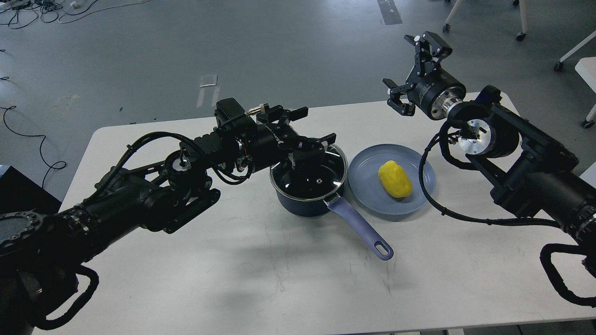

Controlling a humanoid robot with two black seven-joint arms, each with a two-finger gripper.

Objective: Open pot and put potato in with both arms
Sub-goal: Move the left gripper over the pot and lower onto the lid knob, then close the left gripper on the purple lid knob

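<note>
Pot [308, 197] lid [311, 179] is reached by left gripper [305, 151], finger state unclear; potato [395, 179] is sat on plate [363, 174]; right gripper [414, 74] is raised, fingers spread.

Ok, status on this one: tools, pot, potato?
Left tool over the lidded pot, grip unclear. Right tool open, raised. Potato on the plate. Nothing blocking.

This looks like a robotics lab or test room, not a kitchen. A plain white table [260, 279] stands on a bare grey floor [279, 46] marked with tape strips [390, 11]. Loose black cables [32, 10] trail across the far left floor, and wheeled furniture legs [521, 21] show at the far right.
</note>
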